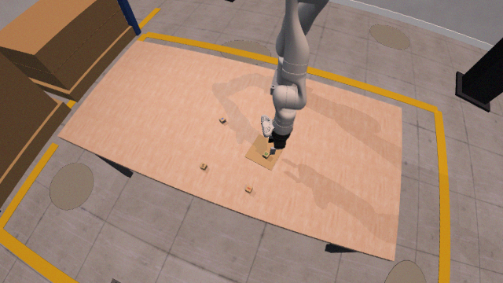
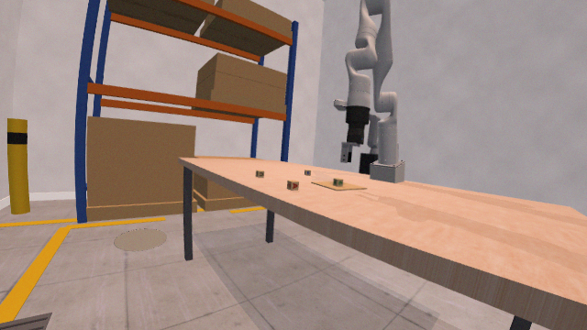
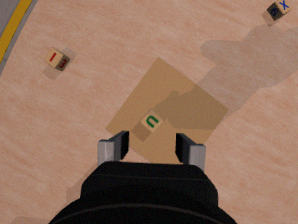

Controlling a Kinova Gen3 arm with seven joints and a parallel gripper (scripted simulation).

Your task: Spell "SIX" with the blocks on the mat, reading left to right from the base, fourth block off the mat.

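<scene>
The tool is held wide open above the mat, probably so that the unneeded U block can be removed.

Cardboard boxes fill a blue-and-orange rack near a yellow bollard with one black band.

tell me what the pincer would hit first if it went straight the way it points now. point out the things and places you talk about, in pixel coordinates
Probably the green U block (image 1: 266,155) (image 2: 337,182) (image 3: 151,121), below the open pincer (image 1: 272,145) (image 2: 346,160) (image 3: 152,142); depth is unclear, so it might meet the mat (image 1: 255,152) (image 2: 353,186) (image 3: 160,80) beside it instead.
</scene>
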